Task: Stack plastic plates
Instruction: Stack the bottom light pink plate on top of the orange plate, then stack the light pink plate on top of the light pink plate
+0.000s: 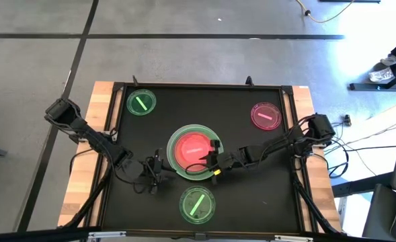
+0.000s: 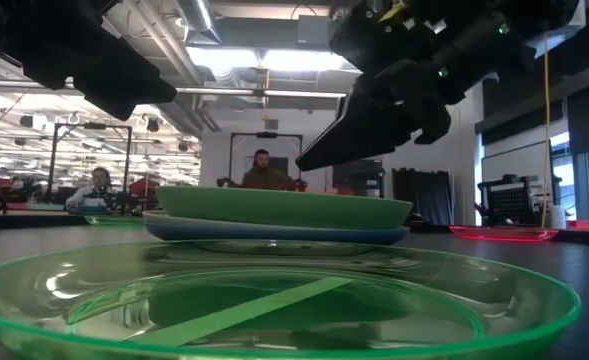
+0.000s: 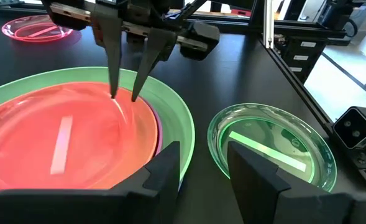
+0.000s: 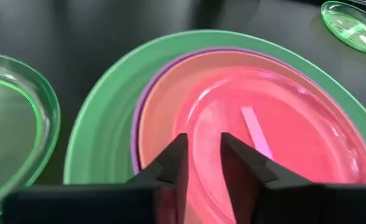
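Observation:
A stack of plates (image 1: 194, 152) sits mid-table. In the low view (image 2: 274, 215) a blue plate lies under a large green one. Purple, orange and a small translucent pink plate (image 4: 276, 130) lie on top. My right gripper (image 1: 213, 156) is open and points down at the stack's right side, its fingers astride the pink plate's rim. My left gripper (image 3: 202, 152) is open, low beside the stack's near-left edge (image 1: 159, 167), touching nothing. No white plate shows. My right gripper comes from above, slanting in from the table's right. Its fingertips (image 3: 113, 93) reach down at the small pink plate's rim (image 4: 202, 149), one finger inside the rim and one outside. Whether they touch it I cannot tell. The plate lies flat on the stack.
Three small translucent plates lie singly on the black mat: a green one far left (image 1: 141, 103), a pink one far right (image 1: 265, 115) and a green one near the front edge (image 1: 198, 204). A raised black frame (image 1: 288, 91) edges the table. People sit in the room behind (image 2: 264, 170).

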